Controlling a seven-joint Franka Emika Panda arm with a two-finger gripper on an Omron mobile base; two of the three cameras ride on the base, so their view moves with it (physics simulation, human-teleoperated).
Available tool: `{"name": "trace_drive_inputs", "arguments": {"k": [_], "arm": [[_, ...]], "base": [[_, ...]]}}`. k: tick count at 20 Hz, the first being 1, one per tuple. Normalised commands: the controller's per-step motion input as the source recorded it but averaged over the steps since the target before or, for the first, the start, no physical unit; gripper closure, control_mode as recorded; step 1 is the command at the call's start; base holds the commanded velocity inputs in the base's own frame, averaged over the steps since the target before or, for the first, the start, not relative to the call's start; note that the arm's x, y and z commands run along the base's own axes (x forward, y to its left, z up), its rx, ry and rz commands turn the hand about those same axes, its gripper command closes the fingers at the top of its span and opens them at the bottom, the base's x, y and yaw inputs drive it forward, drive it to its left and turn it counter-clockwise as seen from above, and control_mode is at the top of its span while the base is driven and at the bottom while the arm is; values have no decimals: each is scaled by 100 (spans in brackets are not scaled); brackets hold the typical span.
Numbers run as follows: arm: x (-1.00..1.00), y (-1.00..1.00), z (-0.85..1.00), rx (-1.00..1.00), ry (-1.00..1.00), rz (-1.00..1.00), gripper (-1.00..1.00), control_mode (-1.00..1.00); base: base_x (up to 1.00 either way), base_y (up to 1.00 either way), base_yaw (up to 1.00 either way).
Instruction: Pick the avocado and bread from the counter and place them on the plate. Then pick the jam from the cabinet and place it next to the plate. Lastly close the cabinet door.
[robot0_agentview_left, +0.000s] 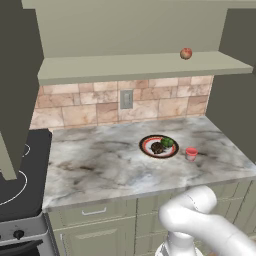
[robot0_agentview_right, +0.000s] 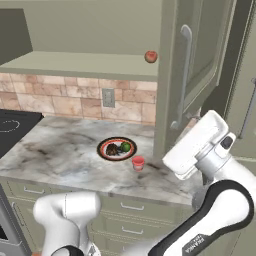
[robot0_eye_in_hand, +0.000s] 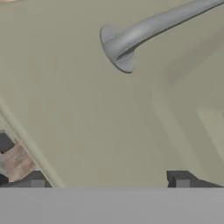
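Note:
The plate (robot0_agentview_left: 150, 141) lies on the marbled counter (robot0_agentview_left: 100, 160) with the dark brown bread (robot0_agentview_left: 157, 148) and the green avocado (robot0_agentview_left: 167, 142) on it. The red jam (robot0_agentview_left: 191, 153) stands on the counter just right of the plate. In the right base view the plate (robot0_agentview_right: 106, 143), bread (robot0_agentview_right: 112, 149), avocado (robot0_agentview_right: 125, 147) and jam (robot0_agentview_right: 138, 163) show again. The cabinet door (robot0_agentview_right: 197, 55) stands open. My gripper (robot0_eye_in_hand: 107, 180) is open and empty, close to the door's face (robot0_eye_in_hand: 87, 109) below its handle (robot0_eye_in_hand: 144, 35).
A reddish apple-like ball (robot0_agentview_left: 186, 53) sits on the cabinet shelf (robot0_agentview_left: 125, 67). A stove (robot0_agentview_left: 15, 180) adjoins the counter on the left. A wall socket (robot0_agentview_left: 126, 99) is set in the tiled backsplash. The door's long handle (robot0_agentview_right: 184, 75) runs vertically.

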Motion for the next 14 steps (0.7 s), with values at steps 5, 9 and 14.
{"name": "trace_drive_inputs", "arguments": {"k": [5,9,14], "arm": [[0,55,64,-26,0,0,-100,-100],[0,62,65,-26,0,0,-100,-100],[0,65,70,-22,2,0,-100,-100]], "base": [[0,0,0],[0,0,0],[0,0,0]]}}
